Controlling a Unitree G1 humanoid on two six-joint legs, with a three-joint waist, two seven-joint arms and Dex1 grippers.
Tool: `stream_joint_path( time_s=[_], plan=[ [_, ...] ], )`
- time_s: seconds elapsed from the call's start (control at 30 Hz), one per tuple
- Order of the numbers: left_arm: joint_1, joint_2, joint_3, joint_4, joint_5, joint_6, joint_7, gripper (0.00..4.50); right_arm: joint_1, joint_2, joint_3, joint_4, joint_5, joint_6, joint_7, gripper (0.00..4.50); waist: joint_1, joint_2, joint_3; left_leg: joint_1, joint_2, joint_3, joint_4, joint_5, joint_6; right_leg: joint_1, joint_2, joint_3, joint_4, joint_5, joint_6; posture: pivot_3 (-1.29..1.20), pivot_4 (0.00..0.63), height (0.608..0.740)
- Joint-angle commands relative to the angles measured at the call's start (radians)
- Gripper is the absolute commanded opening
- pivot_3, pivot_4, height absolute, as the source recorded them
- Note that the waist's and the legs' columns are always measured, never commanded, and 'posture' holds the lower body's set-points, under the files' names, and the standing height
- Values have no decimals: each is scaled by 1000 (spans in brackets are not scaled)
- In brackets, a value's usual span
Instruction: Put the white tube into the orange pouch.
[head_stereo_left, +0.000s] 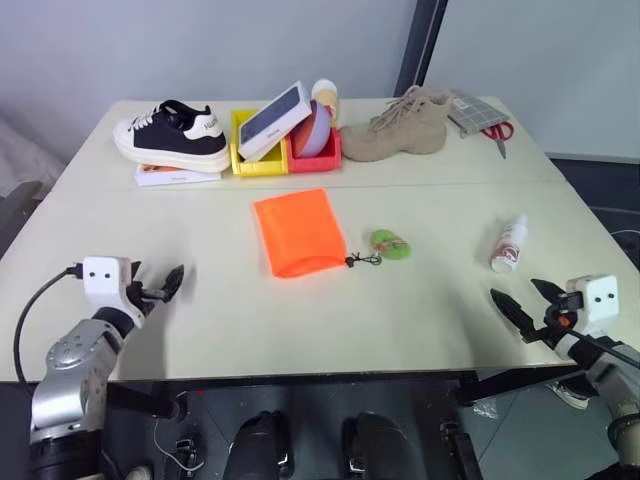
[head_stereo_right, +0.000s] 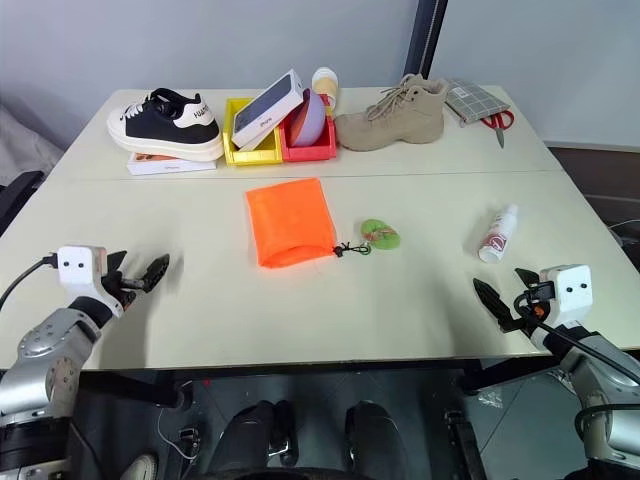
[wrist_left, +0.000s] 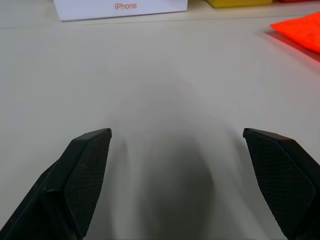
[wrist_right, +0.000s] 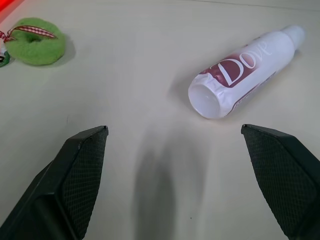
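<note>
A big, flat, cream table (head_stereo_left: 120, 215) held everything. At its far edge sat a tan lace-up boot (head_stereo_left: 398, 127), a black and white sneaker (head_stereo_left: 172, 135) on a flat white box (head_stereo_left: 176, 176), and a yellow tray (head_stereo_left: 255, 160) beside a red tray (head_stereo_left: 318, 155). The flat bright-orange cloth pouch (head_stereo_left: 298, 232) lay in the middle, its thin black cord (head_stereo_left: 362, 260) ending beside a small fuzzy green ring (head_stereo_left: 391, 243). The little white tube with reddish print (head_stereo_left: 509, 244) lay on the table to the right, well apart from the pouch. Near the tube, the right gripper (head_stereo_left: 527, 299) hung over the table with its fingers spread wide, empty. The left gripper (head_stereo_left: 160, 287) hung over the left side, wide and empty too.
</note>
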Motion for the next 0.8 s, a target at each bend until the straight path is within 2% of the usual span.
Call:
stream_joint_path(
  time_s=[0.03,0.33,0.53,0.7,0.8],
  plan=[
    [-11,10,13,-31,-8,-3,-5,4500,-2,6,-17,-18,8,-20,-7,4434,-1,0,0,0,0,0,0,0,0,0,0,0,0,0,0,0,150,740],
    [-29,3,9,-23,-12,0,-7,4500,-2,6,-20,-17,10,-25,-10,4434,0,0,0,0,0,0,0,0,0,0,0,0,0,1,1,0,150,740],
    [-14,-16,-39,-92,-10,-1,-21,4500,-29,10,17,-49,20,-12,0,4434,0,0,0,0,0,0,0,0,0,0,0,0,0,1,1,0,150,740],
    [-21,11,-125,-142,47,-39,-76,4500,-33,11,70,-153,59,32,20,4434,0,1,0,0,0,0,0,0,0,0,0,0,0,1,1,0,150,740],
    [-43,47,-216,-173,106,-91,-142,4500,-28,17,154,-246,56,57,27,4434,0,1,0,0,0,0,0,0,0,0,0,0,0,1,1,0,150,740]
  ],
)
